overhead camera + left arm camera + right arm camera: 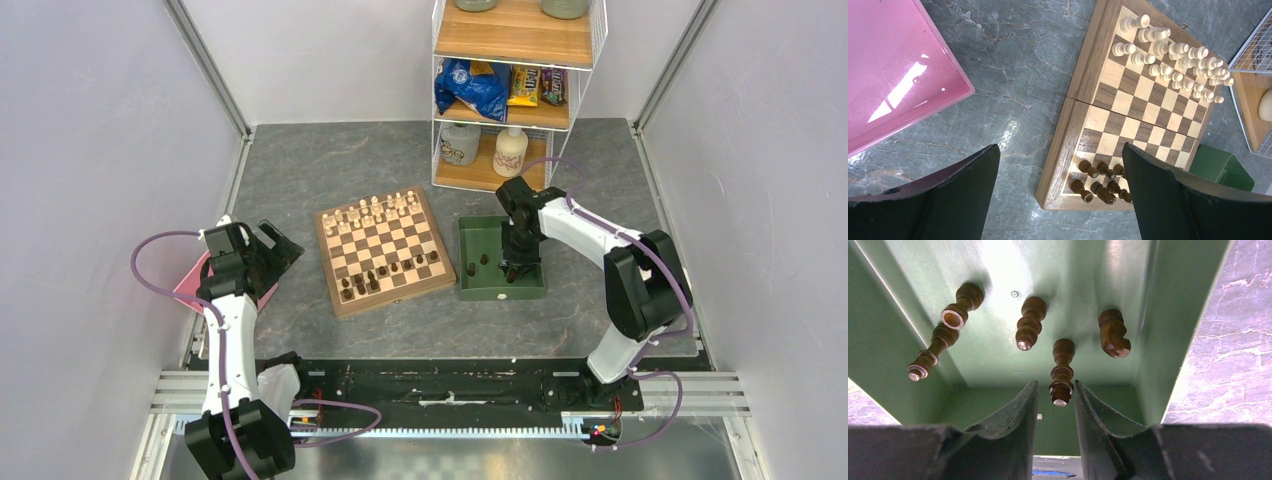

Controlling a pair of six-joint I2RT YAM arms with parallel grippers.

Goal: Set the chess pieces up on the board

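Observation:
The board [392, 301] lies mid-table with dark chess pieces [390, 272] along its near rows and cream pieces [375, 210] at the far side. Several more dark chess pieces [1029, 322] stand upright in a green tray [500, 293]. My right gripper [1057, 385] is down in that tray [1158, 315]. Its jaws stand narrowly apart around the top of one standing piece [1062, 371], with a small gap on the left side. My left gripper [1060, 150] hangs wide open and empty left of the board's near corner [1068, 135], where dark pieces [1098, 180] stand.
A pink tray [192, 283] sits under the left arm at the table's left edge, also in the left wrist view [893, 65]. A wire shelf [510, 80] with snacks and bottles stands at the back, just behind the green tray. Walls close in both sides.

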